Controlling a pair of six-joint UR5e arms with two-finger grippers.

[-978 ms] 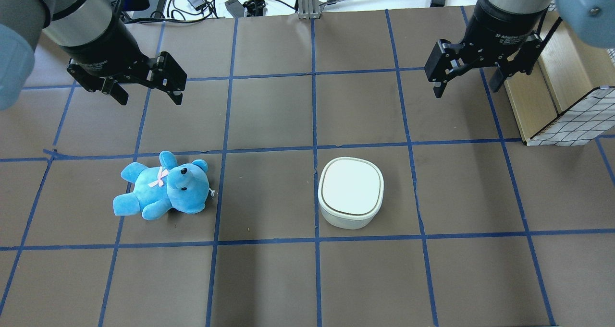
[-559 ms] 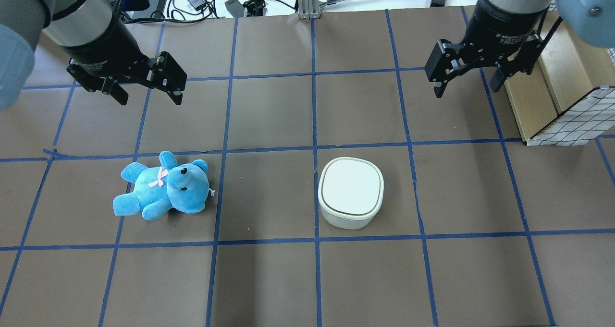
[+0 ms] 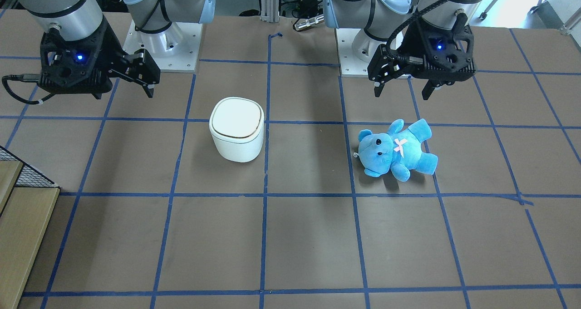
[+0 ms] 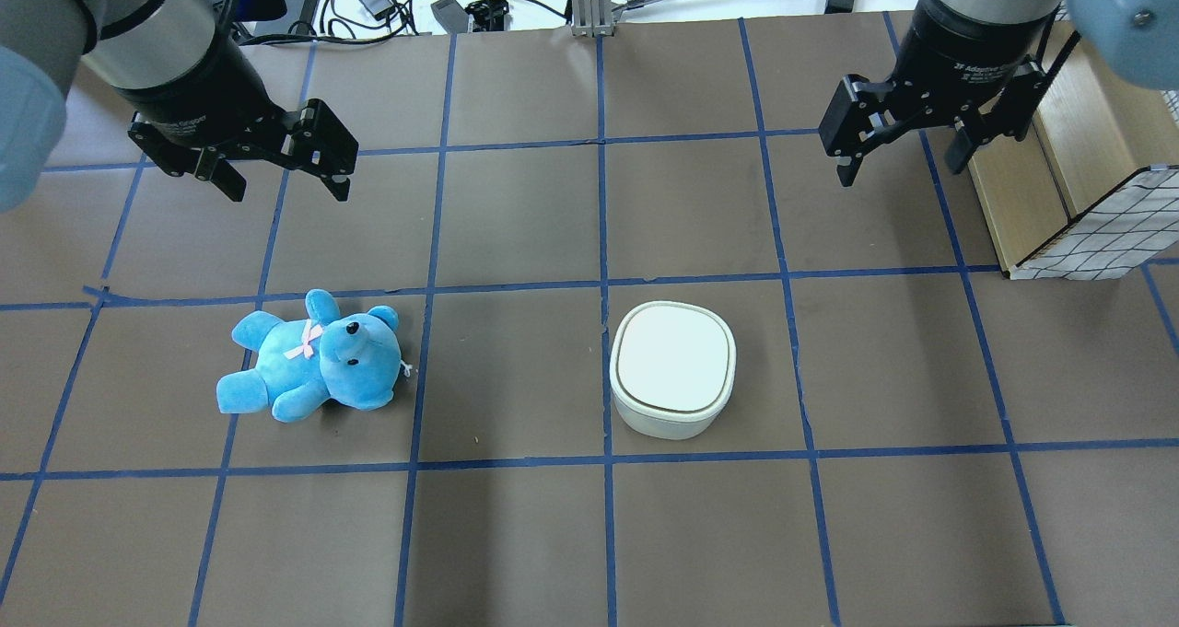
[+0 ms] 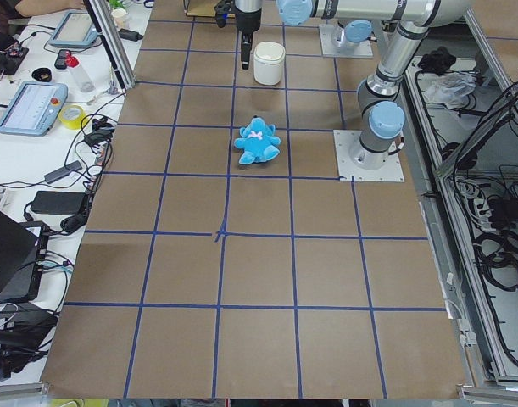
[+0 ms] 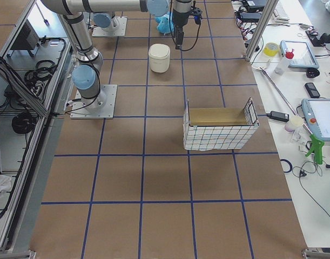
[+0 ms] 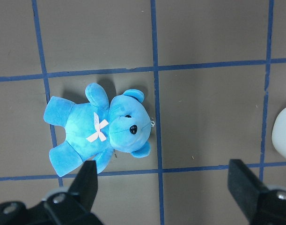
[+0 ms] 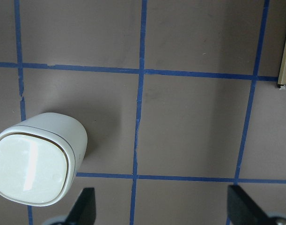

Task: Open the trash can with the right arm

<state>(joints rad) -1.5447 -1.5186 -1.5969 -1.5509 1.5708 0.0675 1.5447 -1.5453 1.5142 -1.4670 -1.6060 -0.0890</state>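
The brown table (image 4: pixel 516 222), marked into squares by blue tape, lies bare between the right gripper (image 4: pixel 899 174) and the trash can (image 4: pixel 672 369). On that gripper's outer side a wooden box with grid-patterned mesh sides (image 4: pixel 1059 176) stands well below the fingers, which leaves the room there free (the overhead view makes the box look close beside the outer finger). Past the table's far edge lie cables and small gear. The blue teddy bear (image 4: pixel 313 360) lies on its back in the left half, well apart from the can, with the left gripper (image 4: pixel 287 190) hanging above the table beyond it.

The trash can stands upright, lid down, its side just beside the central tape line. Both grippers have their jaws spread wide and hold nothing. The can sits well apart from the right jaws, inward toward the table's middle. In the right wrist view it shows at the lower left corner, outside the gap between the fingers.
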